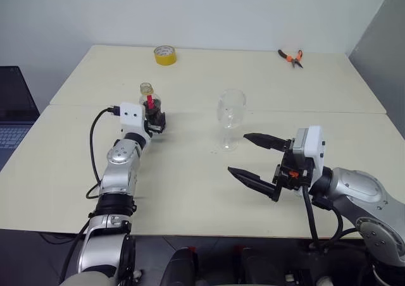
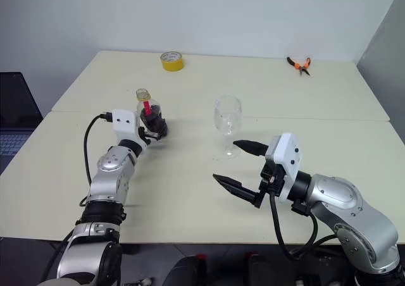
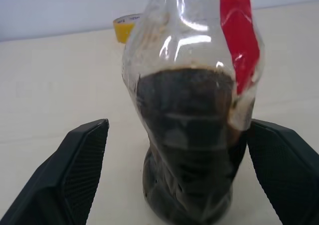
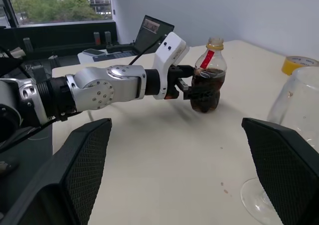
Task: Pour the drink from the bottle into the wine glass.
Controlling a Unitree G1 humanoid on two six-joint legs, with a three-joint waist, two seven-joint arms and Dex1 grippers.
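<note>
We see the left gripper (image 3: 174,180) spread wide around the small clear plastic bottle (image 1: 150,104) of dark drink (image 3: 187,145), upright on the cream table (image 1: 190,185). Beside it stands the clear stemmed wine glass (image 1: 230,118); our right gripper (image 1: 248,154) hangs wide open, empty.

Both arms are jointed silver metal segments with black rings between them. Each wrist carries a white boxy camera housing with a black cable looping back. Left gripper (image 1: 156,123) and right gripper (image 1: 249,153) have black, ribbed, tapering fingers.
</note>
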